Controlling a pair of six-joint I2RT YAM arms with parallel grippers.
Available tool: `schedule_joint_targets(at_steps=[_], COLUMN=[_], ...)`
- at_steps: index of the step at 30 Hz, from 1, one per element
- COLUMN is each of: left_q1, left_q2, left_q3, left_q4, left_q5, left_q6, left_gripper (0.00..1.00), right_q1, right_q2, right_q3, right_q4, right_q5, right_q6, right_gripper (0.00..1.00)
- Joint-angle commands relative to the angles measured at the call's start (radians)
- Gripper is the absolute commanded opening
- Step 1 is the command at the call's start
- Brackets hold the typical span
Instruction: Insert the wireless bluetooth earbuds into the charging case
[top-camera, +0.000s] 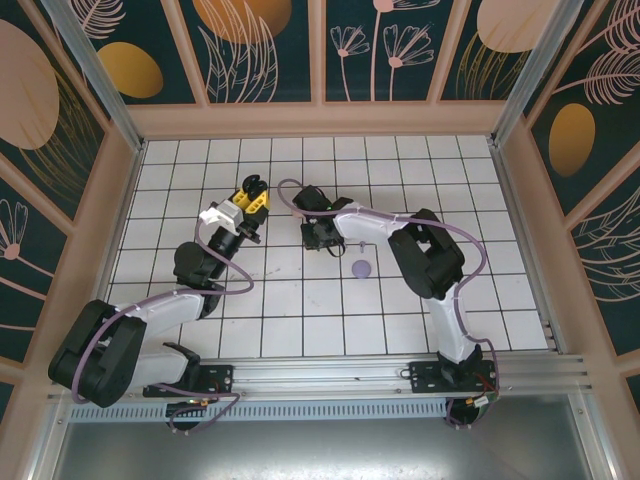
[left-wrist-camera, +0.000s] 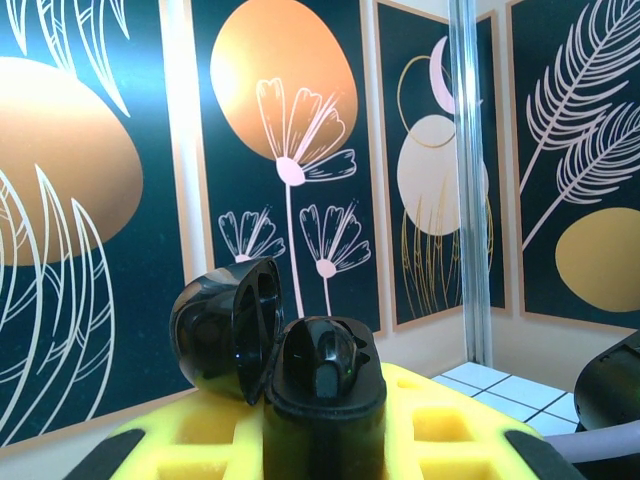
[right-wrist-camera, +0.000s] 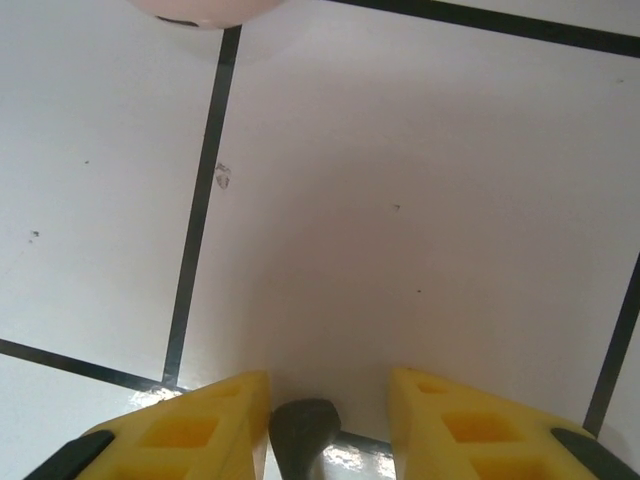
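My left gripper (top-camera: 250, 203) is raised above the table and shut on a black charging case (left-wrist-camera: 325, 400). The case stands upright between the yellow fingers (left-wrist-camera: 450, 430) with its lid (left-wrist-camera: 225, 330) swung open to the left. One black earbud (left-wrist-camera: 335, 362) sits in a socket of the case. My right gripper (right-wrist-camera: 330, 425) points down at the white tiles near the table's middle. A dark earbud (right-wrist-camera: 303, 432) lies between its yellow fingers. It touches the left finger (right-wrist-camera: 215, 425), and a gap separates it from the right one, so the jaws stand open.
A lavender round case (top-camera: 361, 268) lies on the tiles just right of my right gripper (top-camera: 320, 238). A pale pink rounded object (right-wrist-camera: 200, 10) shows at the top edge of the right wrist view. Patterned walls enclose the tiled table (top-camera: 480, 200).
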Motion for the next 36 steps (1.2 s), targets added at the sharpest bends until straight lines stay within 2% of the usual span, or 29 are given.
schedule_joint_targets(at_steps=[1, 11, 24, 36], left_q1=[0.007, 0.010, 0.011, 0.011], left_q2=[-0.016, -0.013, -0.021, -0.051], left_q3=[-0.008, -0.009, -0.006, 0.015], left_q4=[0.015, 0.018, 0.009, -0.021], left_q5=[0.000, 0.001, 0.000, 0.039], left_q6=[-0.011, -0.012, -0.013, -0.005], left_gripper=[0.00, 0.00, 0.00, 0.00], right_q1=[0.017, 0.035, 0.047, 0.033], right_q2=[0.027, 0.033, 0.020, -0.165], right_q3=[0.026, 0.016, 0.006, -0.006], right_q4=[-0.032, -0.033, -0.022, -0.003], right_q5=[0.020, 0.030, 0.031, 0.066], right_q6=[-0.015, -0.007, 0.002, 0.020], right_gripper=[0.37, 0.36, 0.22, 0.19])
